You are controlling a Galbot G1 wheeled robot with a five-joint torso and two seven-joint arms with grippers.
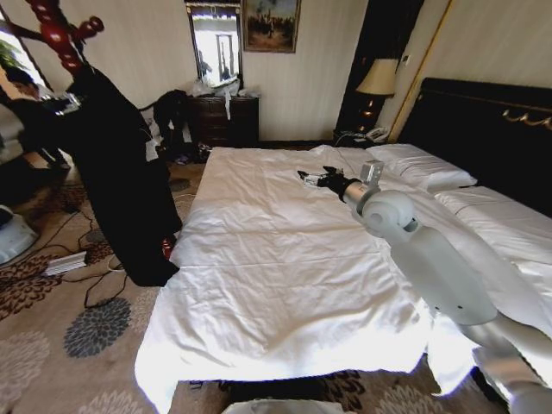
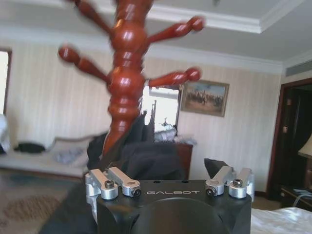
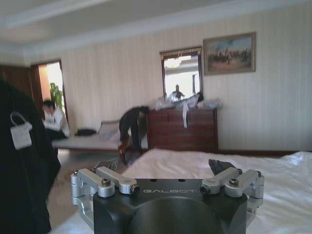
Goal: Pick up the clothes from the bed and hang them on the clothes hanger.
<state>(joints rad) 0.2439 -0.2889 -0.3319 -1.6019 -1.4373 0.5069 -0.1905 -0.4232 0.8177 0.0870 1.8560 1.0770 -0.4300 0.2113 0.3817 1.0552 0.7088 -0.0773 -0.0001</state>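
The black clothes [image 1: 121, 181] hang from the red-brown clothes hanger [image 1: 56, 30] left of the bed [image 1: 276, 259], draping almost to the carpet. My left gripper [image 1: 65, 105] is up at the garment's collar by the pole. In the left wrist view the left gripper [image 2: 156, 165] stands open, with the hanger's pole [image 2: 124, 83] and dark fabric [image 2: 146, 161] just ahead of it. My right gripper [image 1: 309, 178] reaches out over the white duvet, open and holding nothing. The right wrist view shows the right gripper [image 3: 163, 168] above the bed [image 3: 273, 180], with the clothes [image 3: 22, 161] off to one side.
A black headboard [image 1: 483, 121] and pillows [image 1: 423, 164] line the bed's right. A dark dresser [image 1: 222, 119] with a mirror stands at the far wall, a lamp [image 1: 377, 79] beside the headboard. Cables [image 1: 78, 259] trail on the patterned carpet near the hanger's base.
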